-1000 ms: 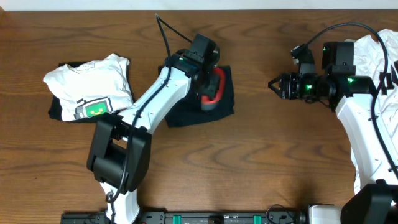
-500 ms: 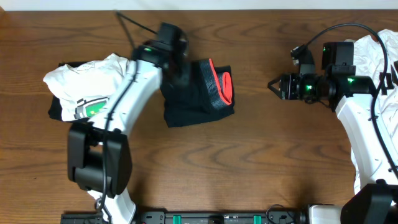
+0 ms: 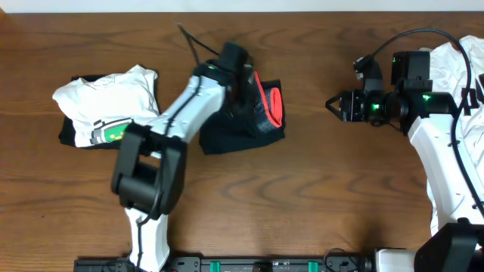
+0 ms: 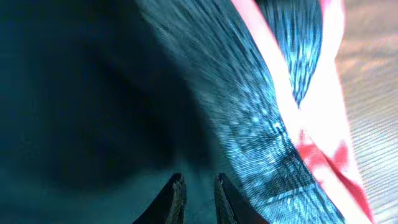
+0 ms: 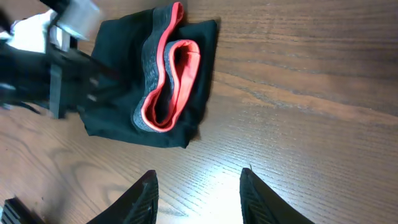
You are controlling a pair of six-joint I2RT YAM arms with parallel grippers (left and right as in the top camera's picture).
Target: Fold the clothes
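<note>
The black pants point(image 3: 240, 132) lie folded in a compact bundle at the table's back centre, the grey waistband with its red-orange edge point(image 3: 274, 106) curled open on the right side. They also show in the right wrist view point(image 5: 121, 40). My left gripper point(image 3: 243, 88) is over the bundle's upper left part. In the left wrist view its fingers point(image 4: 198, 185) are close together just above the black fabric point(image 4: 93, 93), with nothing clearly pinched between them. My right gripper point(image 3: 333, 103) hovers to the right of the pants, open and empty point(image 5: 198, 177).
A white T-shirt with a green logo point(image 3: 106, 102) lies at the back left on top of a dark garment point(image 3: 68, 134). More white clothing point(image 3: 454, 60) is heaped at the back right behind my right arm. Bare wooden table point(image 3: 302, 204) fills the front.
My left arm swung left off the pants, leaving the waistband uncovered, then came back right onto the bundle. The right arm has not moved.
</note>
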